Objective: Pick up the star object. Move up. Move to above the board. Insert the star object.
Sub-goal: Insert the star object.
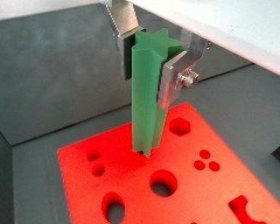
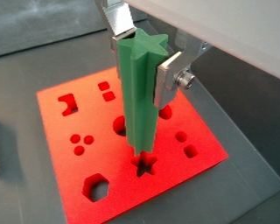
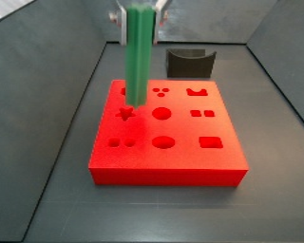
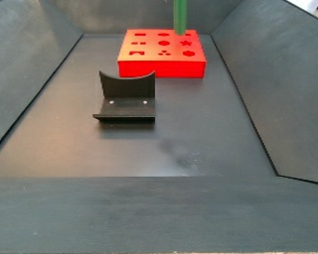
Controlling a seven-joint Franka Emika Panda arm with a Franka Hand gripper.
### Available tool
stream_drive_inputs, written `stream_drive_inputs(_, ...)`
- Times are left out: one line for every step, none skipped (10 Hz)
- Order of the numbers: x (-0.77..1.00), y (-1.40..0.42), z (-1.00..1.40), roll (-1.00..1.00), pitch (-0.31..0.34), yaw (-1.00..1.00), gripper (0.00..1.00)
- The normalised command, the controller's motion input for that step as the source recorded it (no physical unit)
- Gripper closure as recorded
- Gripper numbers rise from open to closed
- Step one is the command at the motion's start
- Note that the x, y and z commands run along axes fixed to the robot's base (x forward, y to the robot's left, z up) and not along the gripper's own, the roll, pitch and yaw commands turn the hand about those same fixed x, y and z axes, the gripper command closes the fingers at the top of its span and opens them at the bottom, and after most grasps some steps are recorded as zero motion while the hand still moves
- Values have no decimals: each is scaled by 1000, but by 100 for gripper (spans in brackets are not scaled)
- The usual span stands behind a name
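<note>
Between the silver finger plates of the gripper in a wrist view stands the green star peg, clamped near its top and hanging upright, its lower end just over the red-orange board below the gripper; whether the tip touches the board cannot be told there. From the wrist view on the opposite side, the gripper grasps the peg the same way, and the peg's lower end sits right at the star-shaped hole in the board, seemingly just above it or barely entering. Seen in a side view, the gripper is at the upper edge of the picture, the peg hangs straight down from it, and its tip hovers over the star hole near one edge of the board; the fixture stands on the floor behind the board, well apart from the gripper. At the far end of the floor in a side view lies the board with the lower part of the peg rising from above it; the gripper itself is cut off by the frame, and the fixture sits nearer the camera, apart from the board.
</note>
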Motion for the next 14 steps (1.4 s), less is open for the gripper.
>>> stream_drive_inputs(0, 0, -120, 7, 0, 0, 100)
stream_drive_inputs(-20, 0, -314, 97, 0, 0, 100)
stream_drive_inputs(-91, -117, -300, 123, -10, 0, 100)
stream_drive_inputs(9, -29, -37, 39, 0, 49, 100)
stream_drive_inputs(51, 0, -66, 21, -1, 46, 100)
stream_drive_inputs(-43, 0, -106, 6, -10, 23, 100)
stream_drive_inputs(-69, 0, -111, 0, -4, 0, 100)
stream_drive_inputs(-63, 0, -91, 6, -4, 0, 100)
stream_drive_inputs(-80, 0, -106, 6, 0, 0, 100)
stream_drive_inputs(-89, 0, -106, 10, 0, 0, 100)
stream_drive_inputs(-31, 0, -63, 6, -1, 0, 100)
stream_drive_inputs(0, 0, -46, 0, -9, 0, 100)
stream_drive_inputs(0, 0, -46, 0, -24, 0, 100)
stream_drive_inputs(0, 0, -54, 3, -19, 0, 100)
